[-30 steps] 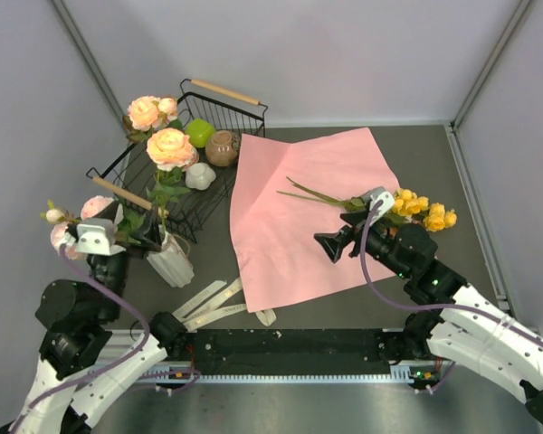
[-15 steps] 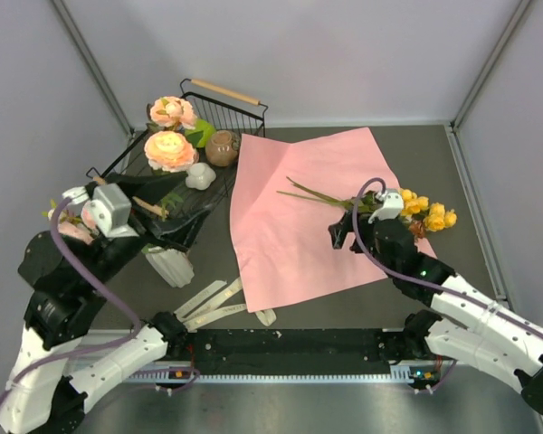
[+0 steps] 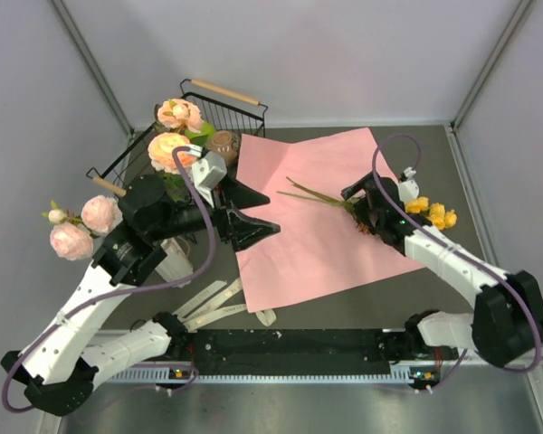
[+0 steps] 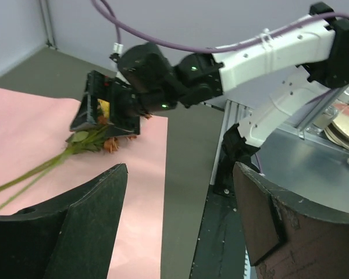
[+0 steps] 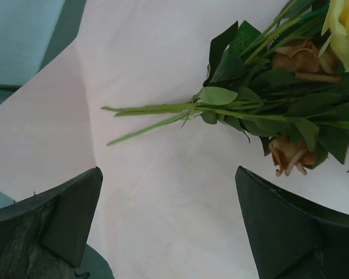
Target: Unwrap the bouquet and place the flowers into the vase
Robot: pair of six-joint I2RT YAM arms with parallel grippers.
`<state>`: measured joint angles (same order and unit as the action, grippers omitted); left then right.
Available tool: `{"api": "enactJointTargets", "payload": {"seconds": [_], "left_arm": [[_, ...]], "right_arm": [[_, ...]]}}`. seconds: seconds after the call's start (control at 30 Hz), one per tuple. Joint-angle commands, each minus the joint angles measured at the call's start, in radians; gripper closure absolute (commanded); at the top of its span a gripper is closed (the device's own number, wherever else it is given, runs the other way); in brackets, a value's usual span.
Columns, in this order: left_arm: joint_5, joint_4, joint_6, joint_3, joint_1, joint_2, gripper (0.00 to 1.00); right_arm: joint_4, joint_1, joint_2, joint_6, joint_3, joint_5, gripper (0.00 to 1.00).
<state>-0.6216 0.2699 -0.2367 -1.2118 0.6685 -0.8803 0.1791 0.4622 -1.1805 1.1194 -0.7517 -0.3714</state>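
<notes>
The bouquet is undone: its pink wrapping paper (image 3: 299,244) lies flat on the table. On the paper's right side lie the yellow flowers (image 3: 432,213), stems (image 3: 309,193) pointing left. My right gripper (image 3: 358,210) hangs open just above those stems, holding nothing. The right wrist view shows the leafy stems (image 5: 163,108) and paper (image 5: 163,52) beyond my open right gripper (image 5: 168,171). My left gripper (image 3: 264,212) is open and empty above the paper's left edge. The white ribbed vase (image 3: 179,264) stands half hidden under my left arm, with pink and peach roses (image 3: 166,146) above it.
A black wire basket (image 3: 219,101) with wooden handles sits at the back left, holding a brown pot (image 3: 223,145). Two pink roses (image 3: 83,228) show at the far left. Cream ribbon strips (image 3: 213,303) lie near the front edge. Grey walls enclose the table.
My left arm has swung right from beside the vase to over the paper's left edge. My right gripper has moved back and right, onto the yellow flowers' stems. The roses shifted slightly.
</notes>
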Motion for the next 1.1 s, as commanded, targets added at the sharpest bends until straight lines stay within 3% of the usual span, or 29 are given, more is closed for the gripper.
{"api": "enactJointTargets", "payload": {"seconds": [0.0,0.1,0.13,0.17,0.2,0.33,0.4,0.67,1.0,1.07], "left_arm": [[-0.089,-0.038,-0.033,0.027,0.0,0.006,0.21],[-0.096,-0.052,-0.033,0.067,0.002,0.021,0.21],[-0.101,-0.06,-0.033,0.075,0.002,0.024,0.21],[-0.104,-0.064,-0.033,0.081,0.002,0.024,0.21],[-0.109,-0.067,-0.038,0.09,0.002,0.029,0.21],[-0.132,-0.083,-0.055,0.112,0.005,0.033,0.21],[-0.136,-0.093,-0.067,0.126,0.006,0.043,0.21],[-0.164,-0.121,-0.075,0.166,0.008,0.057,0.21],[-0.165,-0.041,-0.006,0.144,0.006,0.043,0.21],[-0.167,-0.04,-0.003,0.146,0.008,0.043,0.21]], "right_arm": [[-0.041,-0.03,-0.148,0.233,-0.095,0.108,0.03],[-0.079,-0.03,-0.238,0.379,-0.101,0.108,0.15],[-0.085,-0.024,-0.258,0.41,-0.106,0.103,0.24],[-0.09,-0.016,-0.298,0.439,-0.118,0.094,0.41],[-0.09,-0.008,-0.313,0.494,-0.123,0.057,0.47],[-0.04,0.039,-0.373,0.6,-0.158,-0.095,0.57],[0.026,0.043,-0.408,0.661,-0.193,-0.148,0.67],[0.095,0.033,-0.551,0.853,-0.288,-0.15,0.68],[0.158,0.001,-0.65,0.965,-0.339,-0.136,0.68],[0.158,-0.008,-0.654,0.97,-0.334,-0.132,0.77]]}}
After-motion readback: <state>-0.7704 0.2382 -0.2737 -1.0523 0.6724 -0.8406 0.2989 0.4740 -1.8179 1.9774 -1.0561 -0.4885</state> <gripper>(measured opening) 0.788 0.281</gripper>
